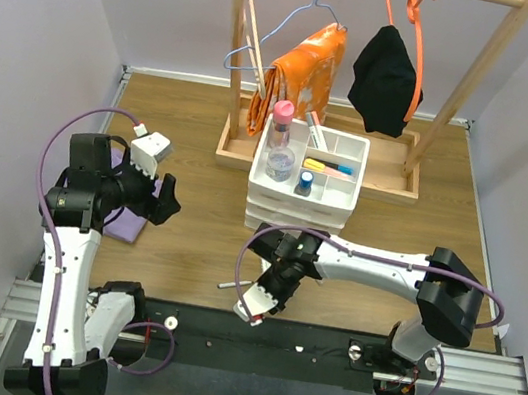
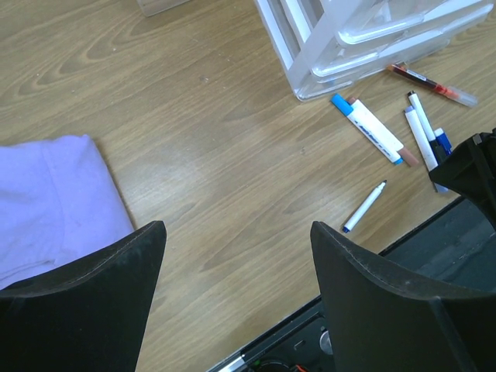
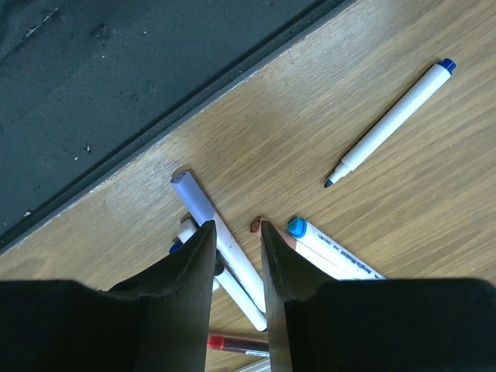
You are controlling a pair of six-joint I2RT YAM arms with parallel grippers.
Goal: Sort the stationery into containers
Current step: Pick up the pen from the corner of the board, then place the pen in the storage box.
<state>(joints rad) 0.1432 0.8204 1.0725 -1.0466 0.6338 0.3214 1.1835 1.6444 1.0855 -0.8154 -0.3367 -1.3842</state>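
Several pens lie on the wooden table in front of the white drawer unit (image 1: 298,208). My right gripper (image 3: 235,232) points down over them, its jaws a narrow gap apart on either side of a white marker with a purple cap (image 3: 200,205); I cannot tell if they touch it. Beside it lie a blue-capped white marker (image 3: 333,249), a red pen (image 3: 236,342) and a thin white pen (image 3: 391,124). The divided tray (image 1: 352,143) holds a pink-capped bottle (image 1: 283,115), a clear bottle (image 1: 280,165), a blue-capped bottle (image 1: 304,184) and yellow and orange markers (image 1: 328,167). My left gripper (image 1: 166,199) is open and empty.
A purple cloth (image 1: 123,225) lies under my left arm; it also shows in the left wrist view (image 2: 46,201). The wooden clothes-rack base (image 1: 236,152) stands behind the drawer unit with orange and black garments hanging. The black rail (image 3: 116,93) runs along the near table edge.
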